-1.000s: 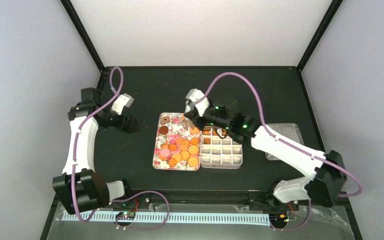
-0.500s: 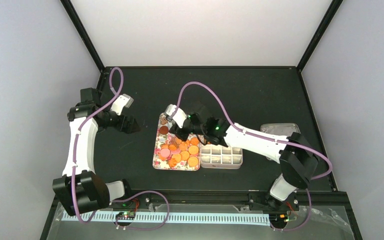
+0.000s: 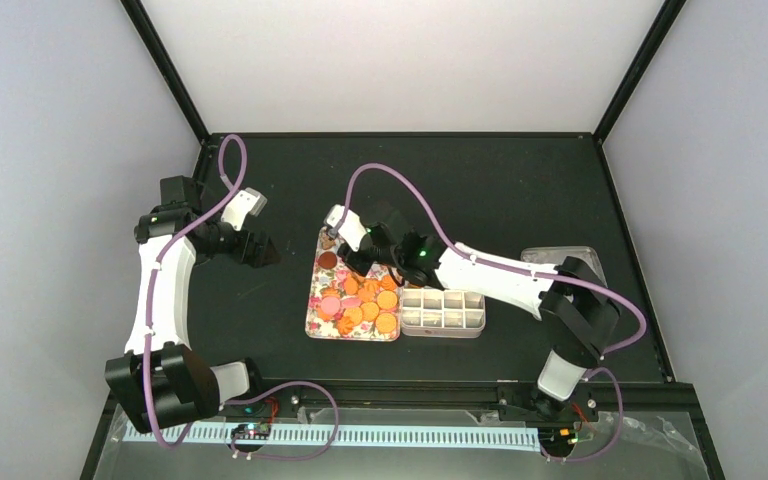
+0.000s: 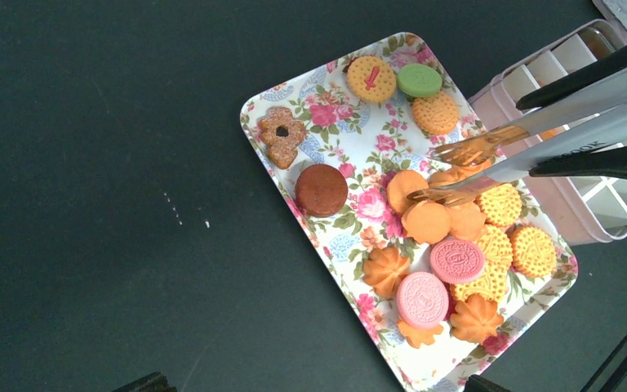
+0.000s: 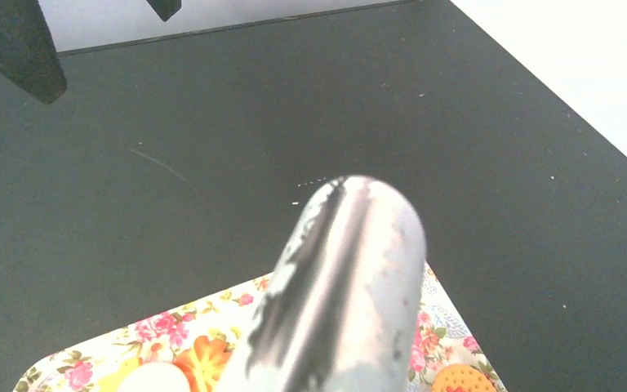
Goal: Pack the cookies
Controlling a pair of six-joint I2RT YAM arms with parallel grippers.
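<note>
Right hand (image 3: pixel 358 250) gripping tongs (image 4: pixel 490 157) swung left over black table (image 3: pixel 260 180), walls (image 3: pixel 60 110) pale.

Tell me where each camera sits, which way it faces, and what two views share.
Top external: above and behind the bases, looking down on the table; the left arm and right arm show.
Left wrist: up left of the tray, looking down at the cookies; only its fingertips show, at the bottom edge.
Right wrist: low over the tray, facing across the table to a far corner; the tongs fill the middle, its own body unseen.
Shared: both wrist views show tray, cookies and tongs.
</note>
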